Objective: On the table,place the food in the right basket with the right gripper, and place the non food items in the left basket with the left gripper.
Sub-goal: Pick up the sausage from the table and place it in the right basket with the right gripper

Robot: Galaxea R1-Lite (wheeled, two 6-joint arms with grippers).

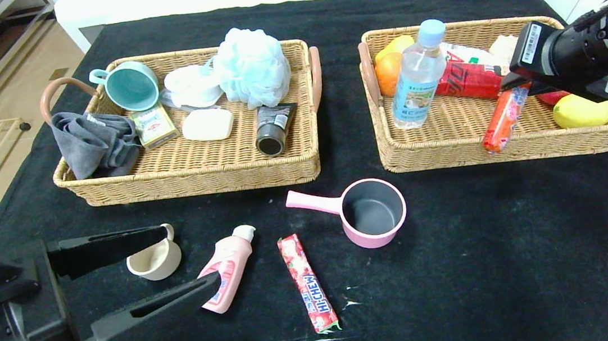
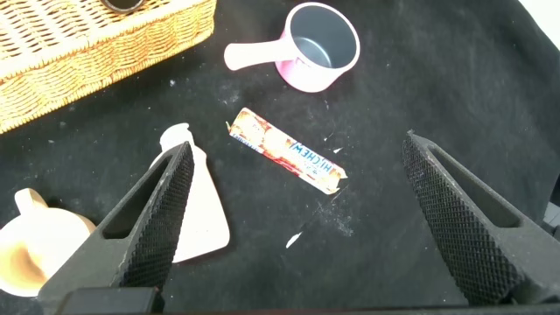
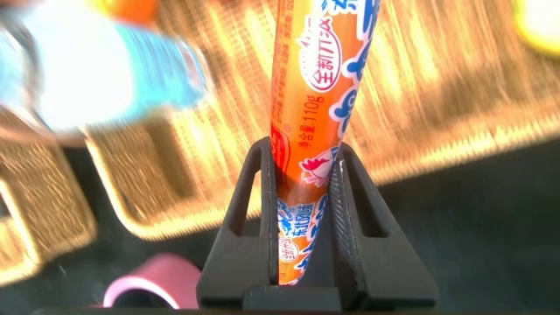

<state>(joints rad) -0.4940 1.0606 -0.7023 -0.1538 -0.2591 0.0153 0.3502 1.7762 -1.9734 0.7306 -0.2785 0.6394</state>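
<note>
A teal mug lies on its side and serves as the landmark. Just beside it, nearer the viewer, a grey cloth is bunched up, with a small green box next to that. To the mug's right sit a white round dish, a pale blue bath pouf, a white soap bar and a black tube. Well apart from the mug are an orange, a red packet and a yellow lemon.
</note>
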